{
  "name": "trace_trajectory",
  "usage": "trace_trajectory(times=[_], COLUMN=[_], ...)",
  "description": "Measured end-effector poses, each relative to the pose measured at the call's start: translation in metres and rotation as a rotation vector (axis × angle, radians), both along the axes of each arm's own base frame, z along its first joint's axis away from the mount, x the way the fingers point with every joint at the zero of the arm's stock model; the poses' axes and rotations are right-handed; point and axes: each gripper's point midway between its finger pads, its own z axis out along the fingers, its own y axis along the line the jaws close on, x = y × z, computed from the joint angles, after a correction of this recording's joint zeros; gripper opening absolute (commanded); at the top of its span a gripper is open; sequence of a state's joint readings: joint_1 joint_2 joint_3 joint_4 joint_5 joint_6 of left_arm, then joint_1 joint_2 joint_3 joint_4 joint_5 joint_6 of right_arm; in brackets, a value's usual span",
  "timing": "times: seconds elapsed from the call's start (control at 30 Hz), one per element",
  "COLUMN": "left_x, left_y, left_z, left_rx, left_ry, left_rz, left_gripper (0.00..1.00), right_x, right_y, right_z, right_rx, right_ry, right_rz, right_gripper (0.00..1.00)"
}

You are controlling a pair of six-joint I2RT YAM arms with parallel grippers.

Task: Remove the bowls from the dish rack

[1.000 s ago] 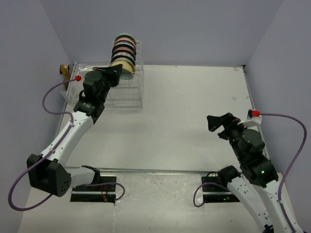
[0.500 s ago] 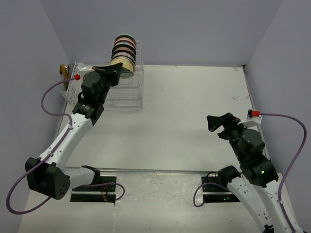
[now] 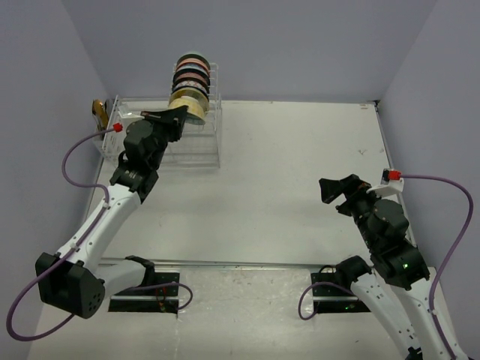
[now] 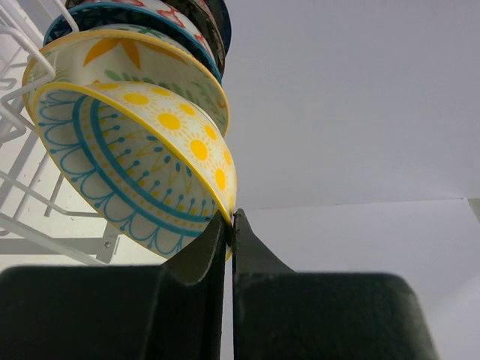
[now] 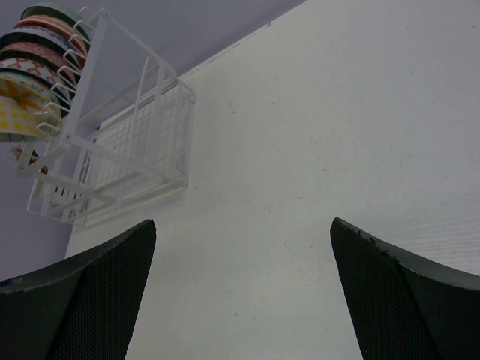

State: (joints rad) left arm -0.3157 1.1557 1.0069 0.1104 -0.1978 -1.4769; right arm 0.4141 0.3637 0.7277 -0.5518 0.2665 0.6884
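A white wire dish rack point(image 3: 196, 144) stands at the table's back left, with several bowls point(image 3: 192, 75) stacked on edge in its slotted tower. My left gripper point(image 3: 178, 114) is shut on the rim of the nearest one, a yellow-rimmed bowl point(image 4: 142, 154) with yellow suns and blue line patterns. Both black fingers pinch that rim at its lower right in the left wrist view, and the bowl still sits among the rack wires point(image 4: 30, 199). My right gripper point(image 3: 328, 190) hangs open over the bare table at the right, far from the dish rack point(image 5: 112, 169).
A small golden-brown object point(image 3: 98, 110) sits at the rack's far left end. Purple cables loop beside both arms. Grey walls close in the table at the back and both sides.
The left arm has shifted slightly left and toward me, drawing the gripped yellow bowl a little outward from the stack. The right arm has not moved.
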Motion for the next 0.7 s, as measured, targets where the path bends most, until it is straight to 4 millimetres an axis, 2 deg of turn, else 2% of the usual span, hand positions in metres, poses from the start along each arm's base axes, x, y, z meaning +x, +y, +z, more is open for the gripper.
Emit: trace_trajectory(times=[0.4, 0.57, 0.7], left_x=[-0.016, -0.02, -0.027], left_y=[0.005, -0.003, -0.012], left_z=[0.012, 0.011, 0.021], left_rx=[0.064, 0.179, 0.312], left_ry=[-0.054, -0.075, -0.123], left_rz=[-0.009, -0.061, -0.121], left_gripper=[0.0, 0.0, 0.0], right_x=[0.0, 0.0, 0.001], right_y=[0.003, 0.005, 0.008], right_z=[-0.001, -0.003, 0.005], right_rx=[0.001, -0.01, -0.023], right_ry=[0.006, 0.015, 0.009], right_rz=[0.018, 0.026, 0.047], right_gripper=[0.99, 0.99, 0.99])
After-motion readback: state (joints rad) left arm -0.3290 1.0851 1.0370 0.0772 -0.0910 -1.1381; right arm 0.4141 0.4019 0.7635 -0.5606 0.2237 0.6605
